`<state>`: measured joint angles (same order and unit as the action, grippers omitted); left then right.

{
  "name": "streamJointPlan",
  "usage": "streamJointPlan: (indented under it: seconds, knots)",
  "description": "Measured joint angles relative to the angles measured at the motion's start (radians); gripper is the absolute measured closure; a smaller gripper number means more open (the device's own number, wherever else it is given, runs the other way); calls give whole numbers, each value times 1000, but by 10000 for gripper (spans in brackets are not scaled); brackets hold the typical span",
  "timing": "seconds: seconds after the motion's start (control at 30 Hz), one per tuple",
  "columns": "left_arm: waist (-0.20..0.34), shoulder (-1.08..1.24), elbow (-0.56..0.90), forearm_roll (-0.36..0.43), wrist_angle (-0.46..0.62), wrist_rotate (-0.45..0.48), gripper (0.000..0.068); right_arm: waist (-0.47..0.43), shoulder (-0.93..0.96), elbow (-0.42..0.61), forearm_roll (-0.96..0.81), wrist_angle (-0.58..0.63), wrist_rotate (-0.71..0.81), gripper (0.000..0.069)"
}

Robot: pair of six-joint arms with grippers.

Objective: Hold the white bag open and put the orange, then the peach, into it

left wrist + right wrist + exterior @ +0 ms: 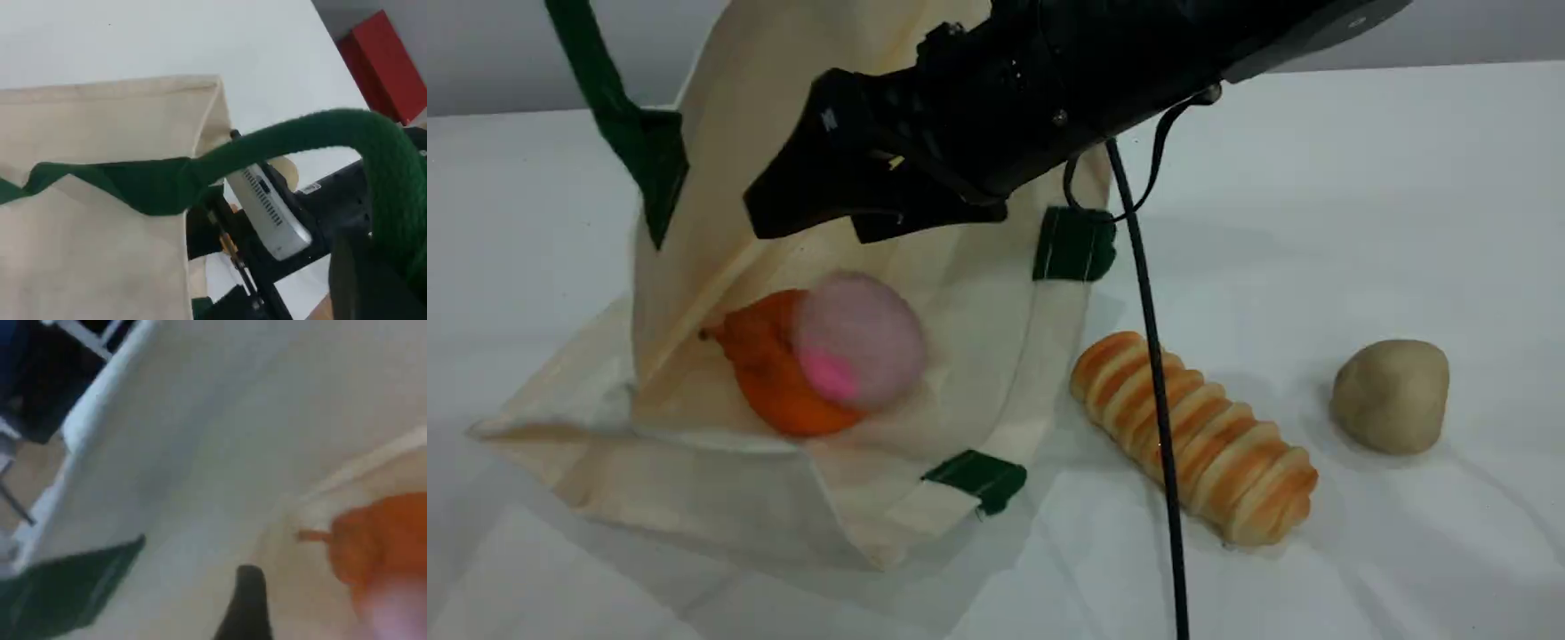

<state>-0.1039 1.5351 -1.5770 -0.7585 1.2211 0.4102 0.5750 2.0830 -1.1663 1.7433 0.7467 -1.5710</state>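
Note:
The white bag (pixel 978 302) lies on the table with its mouth lifted open. Its green handle (pixel 596 80) runs up out of the top left. In the left wrist view the handle (pixel 320 137) loops over the cloth (pixel 87 253) down to my left gripper (pixel 377 280), which is shut on it. Inside the bag lies the orange (pixel 769 373), stem to the left. The peach (pixel 860 340) is motion-blurred, on or just above the orange. My right gripper (pixel 827 218) hangs open over the bag's mouth with nothing between its fingers. The right wrist view shows the orange (pixel 380 533) and a pink blur.
A long ridged orange-striped bread roll (pixel 1200 436) lies right of the bag, with a black cable (pixel 1156 373) hanging in front of it. A tan lump (pixel 1392 396) sits further right. A red box (pixel 383 60) stands beyond the table edge.

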Motion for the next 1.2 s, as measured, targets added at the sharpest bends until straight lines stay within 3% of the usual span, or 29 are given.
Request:
streamJointPlan:
  seconds: [0.23, 0.5, 0.9, 1.03, 1.2]
  knots:
    - [0, 0, 0, 0, 0, 0, 611, -78, -65, 0, -120, 103, 87, 113]
    - [0, 0, 0, -1, 0, 49, 611, -283, -241, 0, -245, 258, 194, 113]
    - [0, 29, 0, -6, -2, 52, 591, -565, -442, 0, -417, 273, 332, 113]
    - [-25, 65, 0, -1, -5, 52, 508, -609, -472, 0, -436, 301, 360, 113]
    - [-89, 116, 0, 71, -4, 79, 324, -619, -496, 0, -457, 338, 366, 113]
